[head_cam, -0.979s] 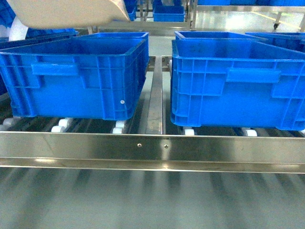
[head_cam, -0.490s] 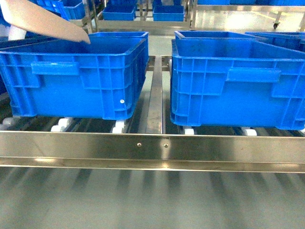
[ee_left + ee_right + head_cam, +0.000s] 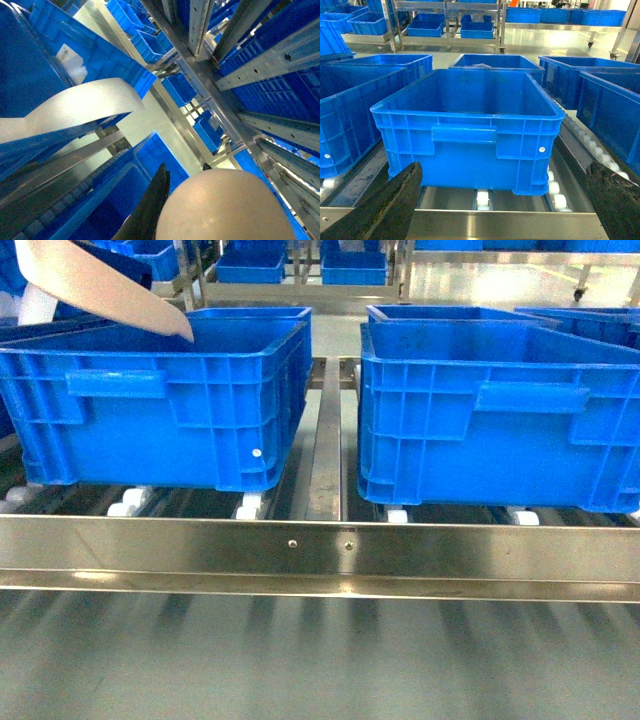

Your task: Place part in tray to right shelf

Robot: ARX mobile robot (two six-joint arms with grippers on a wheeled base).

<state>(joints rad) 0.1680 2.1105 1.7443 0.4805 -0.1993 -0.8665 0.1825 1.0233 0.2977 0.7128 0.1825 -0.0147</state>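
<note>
A: Where is the part?

B: It is in the left gripper. What shows is the part, the beige scoop, at the upper left of the head view, tilted with its front lip dipping down toward the mouth of the left blue crate.

A: And from the left wrist?

B: There a pale curved band appears on the left, seen from below or edge-on, and a rounded beige bulge fills the bottom of that view: the part, up close. One dark finger of the left gripper pokes up beside the bulge. The left gripper is clamped on the part.

A: Which way does the scoop run?

B: Its long axis slants from the upper left edge of the head view down and rightward to the lip. So the left arm is the near one, and the part lies over the left half of the right shelf, left of the centre divider.

A: The right arm?

B: The right gripper has its fingers spread wide, empty, facing the right blue crate squarely across the steel rail. It is well apart from the part.

A: What does the next move turn on?

B: I judge it is the lip's tilt over that left crate.
</note>
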